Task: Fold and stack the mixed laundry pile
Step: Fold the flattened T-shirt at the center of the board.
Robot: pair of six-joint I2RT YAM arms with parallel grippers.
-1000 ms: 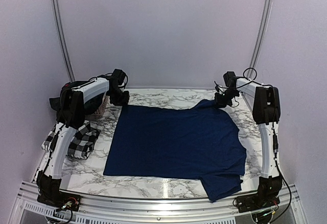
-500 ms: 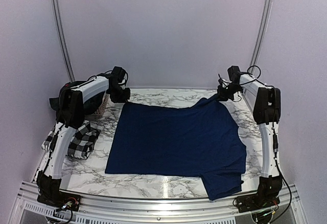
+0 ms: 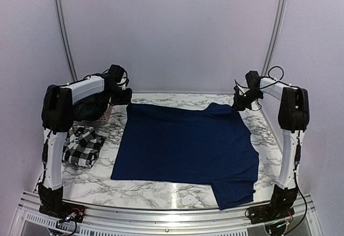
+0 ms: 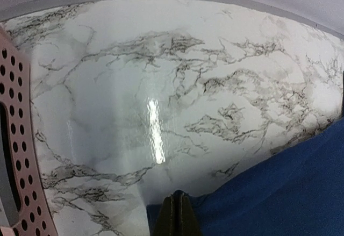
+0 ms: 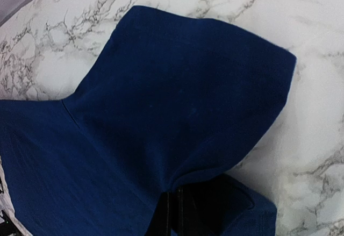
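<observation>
The navy blue T-shirt (image 3: 185,147) lies spread flat over the middle of the marble table (image 3: 161,195). My left gripper (image 3: 124,97) is shut on its far left corner; in the left wrist view the closed fingertips (image 4: 177,214) pinch the blue edge (image 4: 269,193). My right gripper (image 3: 238,102) is shut on the far right shoulder, and the sleeve spreads out beyond the fingertips (image 5: 173,209) in the right wrist view (image 5: 161,112). The black-and-white check shirt (image 3: 81,145) lies folded at the left. A dark garment (image 3: 88,107) fills the pink basket.
A pink perforated basket (image 3: 105,115) stands at the far left, its rim in the left wrist view (image 4: 16,155). The back wall runs just behind both grippers. A metal rail (image 3: 161,214) edges the table's front.
Both grippers moved toward the back wall and slightly outward, pulling the T-shirt's far edge back and straighter. The left arm's elbow swung left, uncovering more of the check shirt.
</observation>
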